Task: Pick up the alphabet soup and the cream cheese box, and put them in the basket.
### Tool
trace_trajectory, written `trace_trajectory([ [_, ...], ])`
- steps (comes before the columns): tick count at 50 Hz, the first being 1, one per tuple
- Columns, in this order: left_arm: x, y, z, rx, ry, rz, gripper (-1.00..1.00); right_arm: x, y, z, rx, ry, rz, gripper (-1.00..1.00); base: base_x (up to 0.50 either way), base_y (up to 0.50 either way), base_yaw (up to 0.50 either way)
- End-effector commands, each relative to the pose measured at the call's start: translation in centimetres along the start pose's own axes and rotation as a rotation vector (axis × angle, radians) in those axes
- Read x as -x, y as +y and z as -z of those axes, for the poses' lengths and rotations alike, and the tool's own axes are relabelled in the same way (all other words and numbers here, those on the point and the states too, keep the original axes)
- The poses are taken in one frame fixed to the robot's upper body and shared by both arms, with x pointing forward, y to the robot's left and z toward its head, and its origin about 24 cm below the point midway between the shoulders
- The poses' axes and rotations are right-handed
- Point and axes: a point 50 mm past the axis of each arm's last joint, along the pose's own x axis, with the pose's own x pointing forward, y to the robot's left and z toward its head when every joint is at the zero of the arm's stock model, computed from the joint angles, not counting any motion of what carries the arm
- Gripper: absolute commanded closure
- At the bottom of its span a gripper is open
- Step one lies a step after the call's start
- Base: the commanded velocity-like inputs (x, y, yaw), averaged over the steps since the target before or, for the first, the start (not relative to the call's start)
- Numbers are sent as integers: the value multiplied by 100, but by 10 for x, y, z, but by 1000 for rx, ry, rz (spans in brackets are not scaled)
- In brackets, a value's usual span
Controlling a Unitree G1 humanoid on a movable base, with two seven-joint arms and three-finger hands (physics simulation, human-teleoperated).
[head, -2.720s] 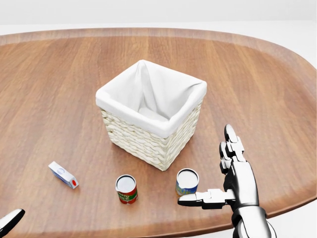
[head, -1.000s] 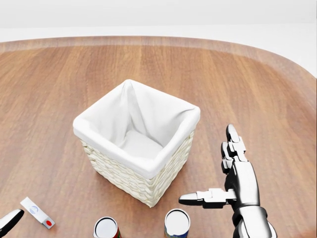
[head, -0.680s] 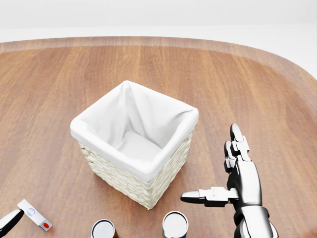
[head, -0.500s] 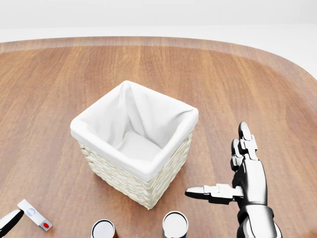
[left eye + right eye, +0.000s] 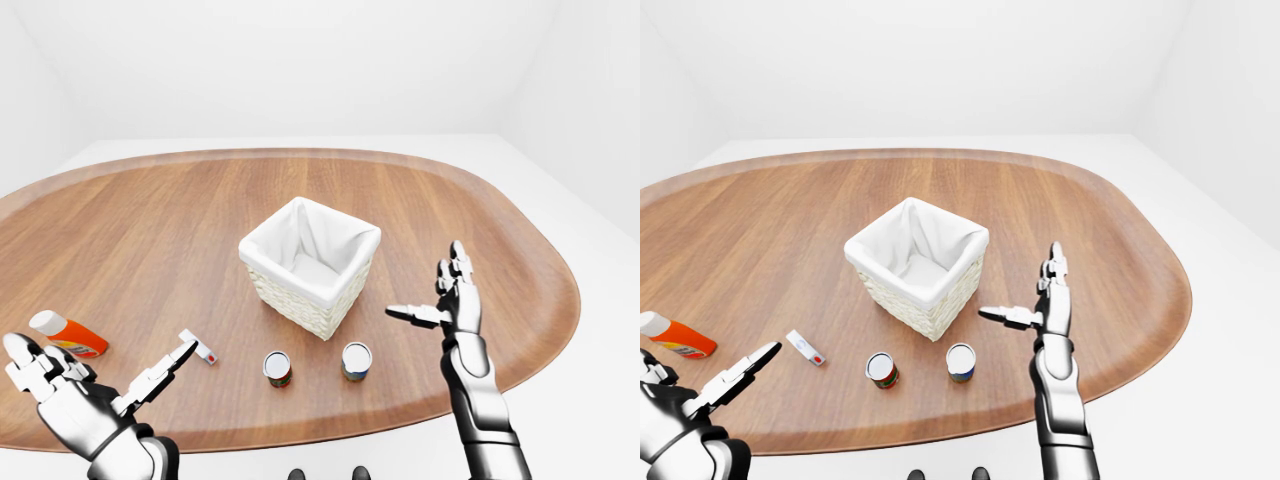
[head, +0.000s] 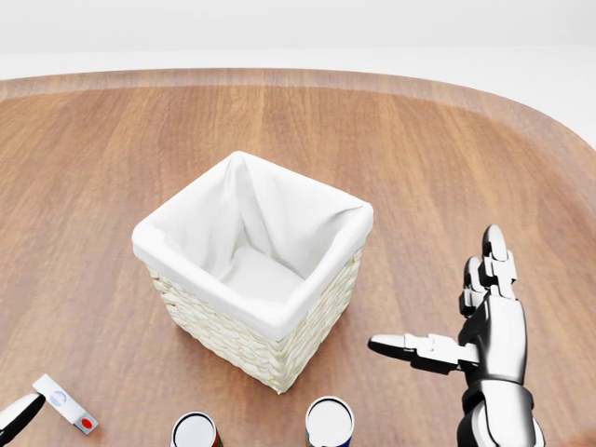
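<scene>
Both hands are wide open, holding nothing: right hand hovers right of the basket, left hand sits low-left. Soup can stands below the basket, cream cheese box further left.

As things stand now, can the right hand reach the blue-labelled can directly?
Probably yes: the open right hand hovers above the wooden table, right of the blue-labelled can, with nothing between them.
</scene>
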Motion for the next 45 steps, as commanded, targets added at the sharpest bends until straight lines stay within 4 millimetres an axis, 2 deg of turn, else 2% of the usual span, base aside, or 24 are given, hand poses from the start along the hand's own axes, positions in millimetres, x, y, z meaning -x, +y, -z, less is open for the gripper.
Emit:
trace_trajectory([
  [1,0,0,-2,4,-5,-1,-100,0,-2,-1,-9,-1,16,-100,0,0,0],
  [17,-1,0,2,-1,7,0,-100,-1,-3,-1,-9,-1,21,-100,0,0,0],
  [45,0,0,1,-3,1,0,-100,-1,-5,0,-14,-1,44,-100,20,0,0],
])
